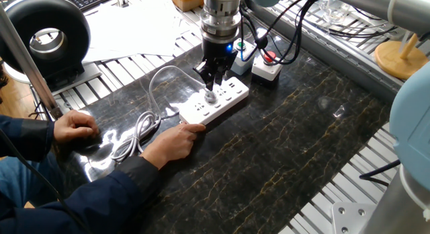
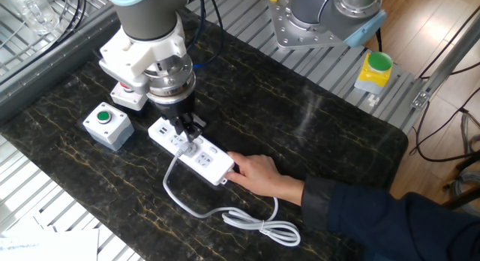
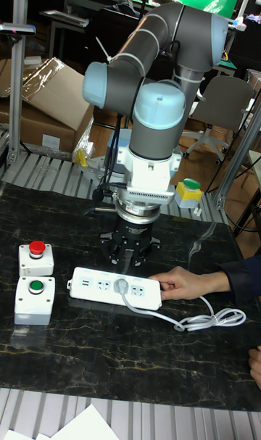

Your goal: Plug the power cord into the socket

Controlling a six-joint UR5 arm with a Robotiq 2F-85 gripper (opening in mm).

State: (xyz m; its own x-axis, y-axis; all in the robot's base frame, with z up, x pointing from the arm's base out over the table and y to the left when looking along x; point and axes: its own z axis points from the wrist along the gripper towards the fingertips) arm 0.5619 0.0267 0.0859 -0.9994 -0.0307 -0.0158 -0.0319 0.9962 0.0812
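Cord: thin white flexible power cord point(image 3: 190, 322) trails rightward in loops from its plug point(image 3: 122, 286), seated in the long white plastic socket strip point(image 3: 87, 285), long axis left-right. Black two-finger gripper point(image 3: 127, 266) hovers above, fingers spread, empty.

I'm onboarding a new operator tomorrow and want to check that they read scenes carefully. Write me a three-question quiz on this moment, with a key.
1. True or false: the plug of the power cord is seated in the socket.
2. What steadies the socket's end? A) a clamp B) a person's hand C) tape
3. Fill in: the box beside the socket on the other fixed view has a ____ button.

Key
1. True: the plug sits in an outlet, and the gripper hangs just above it, fingers spread and apart from it.
2. B: the hand rests against the end away from the button boxes.
3. Green.
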